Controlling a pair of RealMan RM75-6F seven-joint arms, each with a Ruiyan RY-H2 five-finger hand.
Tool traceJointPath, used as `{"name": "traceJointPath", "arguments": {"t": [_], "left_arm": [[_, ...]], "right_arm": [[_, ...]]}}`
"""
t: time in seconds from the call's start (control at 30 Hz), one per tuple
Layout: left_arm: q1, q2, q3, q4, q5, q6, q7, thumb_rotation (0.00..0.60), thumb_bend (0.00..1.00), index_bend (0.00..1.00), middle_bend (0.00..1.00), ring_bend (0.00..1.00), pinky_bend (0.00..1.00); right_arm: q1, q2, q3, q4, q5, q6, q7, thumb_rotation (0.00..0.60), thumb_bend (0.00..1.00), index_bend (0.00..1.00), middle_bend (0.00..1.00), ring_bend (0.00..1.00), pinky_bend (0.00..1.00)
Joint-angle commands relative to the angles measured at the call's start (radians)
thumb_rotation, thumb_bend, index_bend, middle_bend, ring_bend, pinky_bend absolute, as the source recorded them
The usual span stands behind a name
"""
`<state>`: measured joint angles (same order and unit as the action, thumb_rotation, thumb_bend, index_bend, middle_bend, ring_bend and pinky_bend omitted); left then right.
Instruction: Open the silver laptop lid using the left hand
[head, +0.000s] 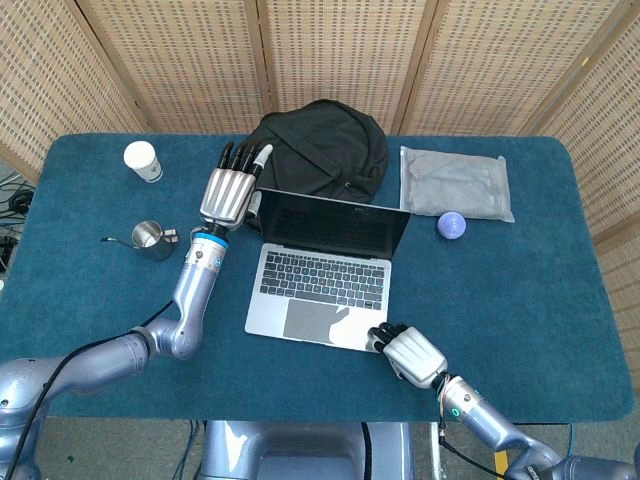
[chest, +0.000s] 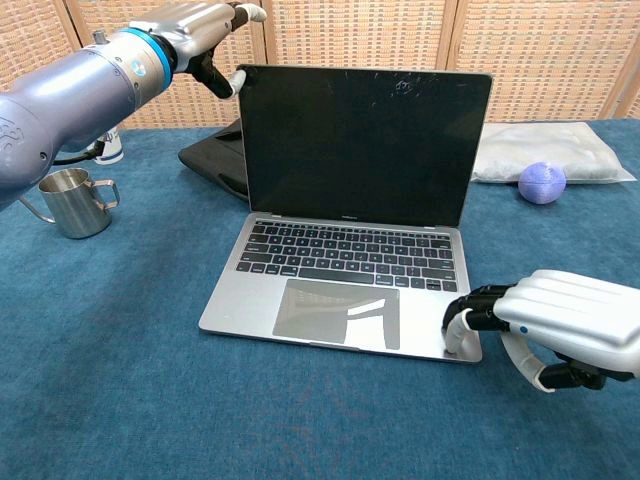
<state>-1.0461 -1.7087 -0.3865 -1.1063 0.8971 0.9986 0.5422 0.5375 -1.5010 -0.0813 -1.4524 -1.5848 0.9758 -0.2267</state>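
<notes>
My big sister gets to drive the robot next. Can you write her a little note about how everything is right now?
Left hand: fingers apart, holding nothing, at the top left corner of the laptop lid; contact unclear.
Right hand: fingertips rest on the laptop's front right corner.
Laptop: mid-table, lid up, screen dark, black backpack behind it.
Done: lid is open.
Left: probably just move both hands away.
</notes>
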Motion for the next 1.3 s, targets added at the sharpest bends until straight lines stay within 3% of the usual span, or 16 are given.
{"name": "traceJointPath", "arguments": {"t": [0.03, 0.27, 0.5, 0.73, 0.87, 1.1, 1.17, 1.23, 1.3], "left_arm": [[-0.001, -0.003, 0.001, 0.002, 0.002, 0.0, -0.006, 0.6, 0.49, 0.0, 0.0, 0.0, 0.0], [0.001, 0.02, -0.006, -0.023, 0.018, 0.024, -0.009, 0.6, 0.49, 0.0, 0.0, 0.0, 0.0], [0.033, 0.102, -0.012, -0.133, 0.037, 0.061, -0.014, 0.6, 0.49, 0.0, 0.0, 0.0, 0.0], [0.126, 0.311, -0.013, -0.362, 0.133, 0.142, -0.07, 0.6, 0.49, 0.0, 0.0, 0.0, 0.0], [0.201, 0.44, -0.006, -0.479, 0.18, 0.179, -0.131, 0.6, 0.48, 0.0, 0.0, 0.0, 0.0], [0.366, 0.602, 0.037, -0.575, 0.252, 0.261, -0.316, 0.6, 0.44, 0.0, 0.0, 0.0, 0.0], [0.418, 0.633, 0.052, -0.582, 0.263, 0.285, -0.388, 0.6, 0.4, 0.0, 0.0, 0.0, 0.0], [0.472, 0.659, 0.077, -0.585, 0.289, 0.31, -0.455, 0.6, 0.31, 0.0, 0.0, 0.0, 0.0], [0.527, 0.681, 0.107, -0.59, 0.315, 0.342, -0.511, 0.6, 0.16, 0.0, 0.0, 0.0, 0.0]], "right_arm": [[0.0, 0.001, 0.0, -0.001, 0.001, 0.001, 0.0, 0.6, 1.0, 0.29, 0.27, 0.19, 0.34], [-0.002, 0.005, 0.002, -0.007, -0.003, 0.011, 0.002, 0.6, 1.0, 0.29, 0.27, 0.19, 0.34], [-0.015, 0.019, 0.02, -0.03, -0.016, 0.07, 0.016, 0.6, 1.0, 0.29, 0.27, 0.19, 0.34], [-0.034, 0.108, 0.062, -0.09, -0.065, 0.206, 0.09, 0.6, 1.0, 0.29, 0.27, 0.19, 0.34], [-0.06, 0.167, 0.092, -0.069, -0.055, 0.284, 0.177, 0.6, 0.99, 0.29, 0.26, 0.19, 0.34], [-0.125, 0.189, 0.135, 0.114, -0.013, 0.416, 0.404, 0.6, 0.79, 0.29, 0.2, 0.15, 0.34], [-0.145, 0.179, 0.147, 0.178, 0.011, 0.439, 0.462, 0.6, 0.66, 0.28, 0.17, 0.12, 0.31], [-0.163, 0.167, 0.157, 0.244, 0.033, 0.456, 0.512, 0.6, 0.43, 0.24, 0.12, 0.08, 0.26], [-0.18, 0.156, 0.159, 0.307, 0.048, 0.466, 0.547, 0.6, 0.23, 0.19, 0.07, 0.03, 0.21]]}}
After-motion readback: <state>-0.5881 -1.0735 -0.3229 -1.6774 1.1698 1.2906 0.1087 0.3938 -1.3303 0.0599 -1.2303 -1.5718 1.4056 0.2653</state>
